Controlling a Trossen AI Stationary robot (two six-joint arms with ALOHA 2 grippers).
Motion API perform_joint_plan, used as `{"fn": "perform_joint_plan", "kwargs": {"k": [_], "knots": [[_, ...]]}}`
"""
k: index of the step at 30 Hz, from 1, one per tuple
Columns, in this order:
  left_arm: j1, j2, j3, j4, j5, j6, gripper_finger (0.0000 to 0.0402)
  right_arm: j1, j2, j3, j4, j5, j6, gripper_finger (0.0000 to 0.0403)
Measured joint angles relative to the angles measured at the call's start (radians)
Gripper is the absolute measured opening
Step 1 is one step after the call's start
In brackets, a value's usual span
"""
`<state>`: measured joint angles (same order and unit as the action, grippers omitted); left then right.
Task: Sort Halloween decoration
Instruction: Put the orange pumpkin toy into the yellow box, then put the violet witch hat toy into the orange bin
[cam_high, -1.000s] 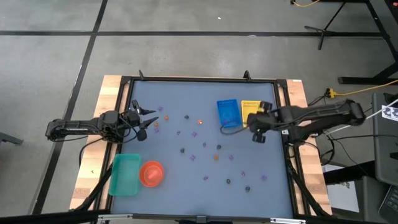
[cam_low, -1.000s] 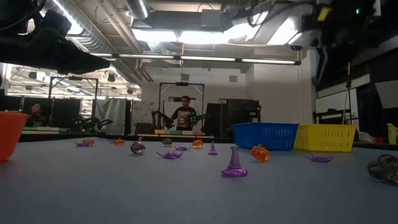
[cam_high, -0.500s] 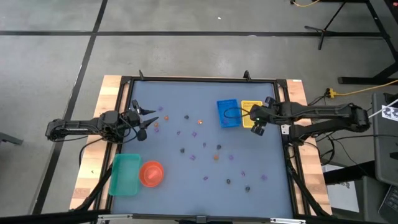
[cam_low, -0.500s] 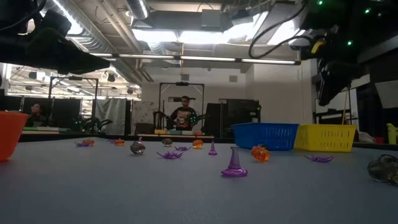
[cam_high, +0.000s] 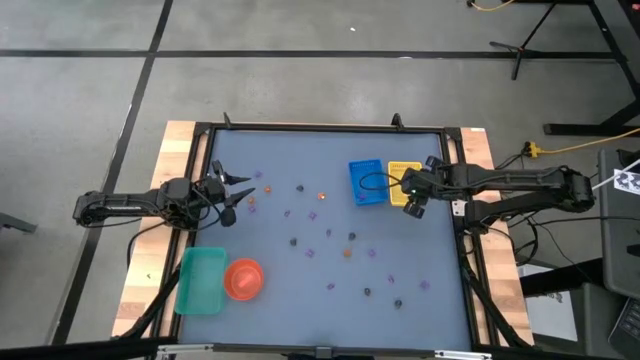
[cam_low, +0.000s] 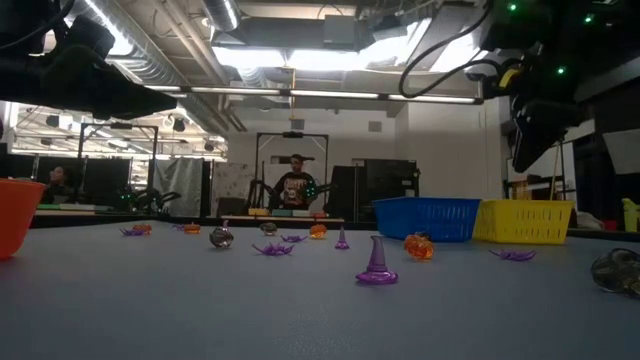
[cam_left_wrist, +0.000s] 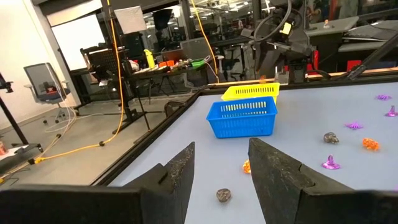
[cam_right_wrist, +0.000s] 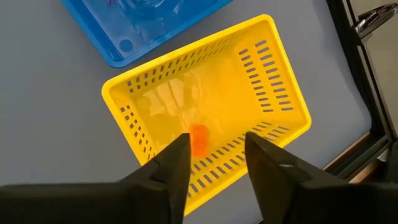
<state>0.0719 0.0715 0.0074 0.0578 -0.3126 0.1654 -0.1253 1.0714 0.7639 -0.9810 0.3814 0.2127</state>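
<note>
- The right gripper (cam_right_wrist: 211, 158) hangs above the yellow tray (cam_right_wrist: 273, 81), its jaws spread apart with nothing between them.
- An orange piece (cam_right_wrist: 198, 138) of Halloween decoration lies on the yellow tray's floor, directly beyond the gap of the right jaws; it looks free of both fingers, though the angle makes that hard to confirm.
- The blue tray (cam_high: 366, 181) stands just beside the yellow tray, on the side farther from the right arm's base.
- The left gripper (cam_high: 228, 195) waits at the other side of the counter (cam_high: 300, 280), jaws parted and empty.
- Ahead of the left jaws a dark grey piece (cam_left_wrist: 224, 195) and a small orange piece (cam_left_wrist: 246, 167) lie on the counter, with more purple, orange and dark pieces (cam_high: 330, 238) scattered between the two grippers.
- A green tray (cam_high: 200, 280) and an orange bowl (cam_high: 243, 279) sit side by side, near the left arm and off to one side of its jaws.
</note>
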Motion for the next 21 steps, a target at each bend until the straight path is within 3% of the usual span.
{"fn": "perform_joint_plan", "kwargs": {"k": [9, 21], "knots": [[0.0, 0.0, 0.0, 0.0, 0.0, 0.0, 0.0137, 0.0, 0.0, 0.0, 0.0, 0.0, 0.0, 0.0206], [0.0, 0.0, 0.0, 0.0, 0.0, 0.0, 0.0137, 0.0, 0.0, 0.0, 0.0, 0.0, 0.0, 0.0223]]}}
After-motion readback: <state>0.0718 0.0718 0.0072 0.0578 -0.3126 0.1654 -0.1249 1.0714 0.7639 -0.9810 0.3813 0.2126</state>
